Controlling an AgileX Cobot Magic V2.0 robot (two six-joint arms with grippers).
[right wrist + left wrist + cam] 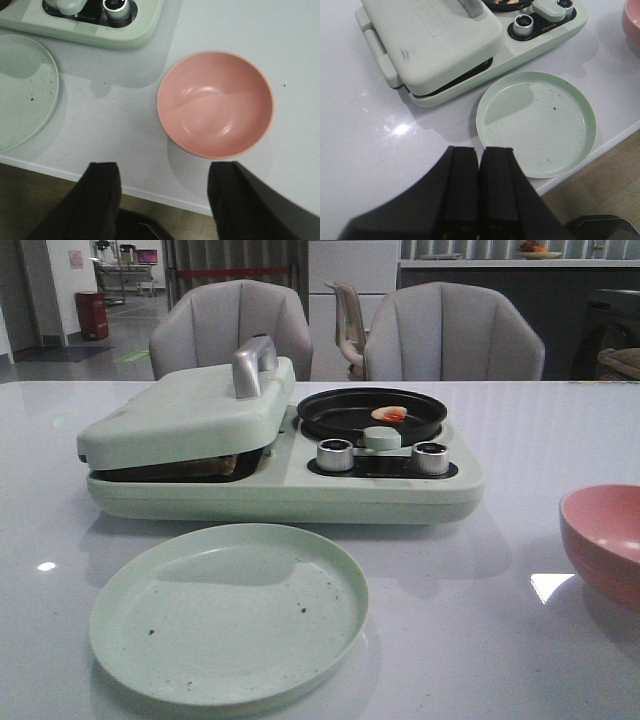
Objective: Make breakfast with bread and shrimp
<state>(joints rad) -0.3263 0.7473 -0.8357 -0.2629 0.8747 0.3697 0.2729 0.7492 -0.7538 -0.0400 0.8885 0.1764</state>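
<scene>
Shrimp lies in the small black pan; bread shows beneath the press lid. Both likely soft and light, needing gentle edge pinches. Left gripper is pressed together; right gripper is spread, empty.

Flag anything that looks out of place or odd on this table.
The breakfast maker's lid sits propped slightly open on the bread beneath it rather than flush. The green plate carries dark specks. The shrimp lies in the black pan; nothing spilled.
</scene>
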